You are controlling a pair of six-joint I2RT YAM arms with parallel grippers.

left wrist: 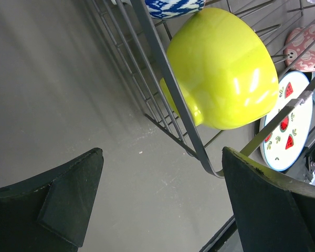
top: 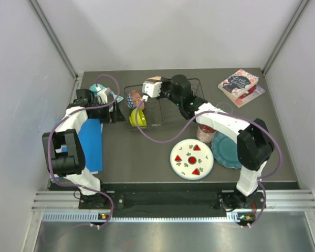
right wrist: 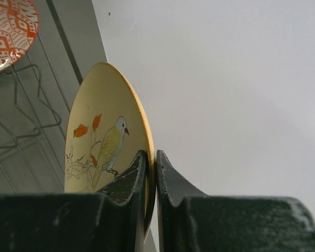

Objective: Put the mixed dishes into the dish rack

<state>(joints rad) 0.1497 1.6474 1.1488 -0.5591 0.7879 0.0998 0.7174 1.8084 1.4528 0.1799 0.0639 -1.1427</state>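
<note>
My right gripper [right wrist: 151,157] is shut on the rim of the cream bird-print plate [right wrist: 102,131], holding it on edge above the black wire dish rack [top: 160,108]. The small yellow-green bowl [left wrist: 220,68] and the blue-and-white patterned bowl [top: 134,98] sit in the rack's left end. Just outside the rack's left corner my left gripper [left wrist: 163,199] hangs open over bare table, holding nothing. The white watermelon-slice plate [top: 191,158], the teal scalloped plate [top: 227,150] and the pink floral mug [top: 205,134] rest on the table to the right, partly under my right arm.
A blue folder [top: 92,144] lies along the left side beneath my left arm. A teal-and-white cloth sits at the back left. Floral-covered books [top: 240,85] are stacked at the back right corner. Grey walls close in the table on three sides.
</note>
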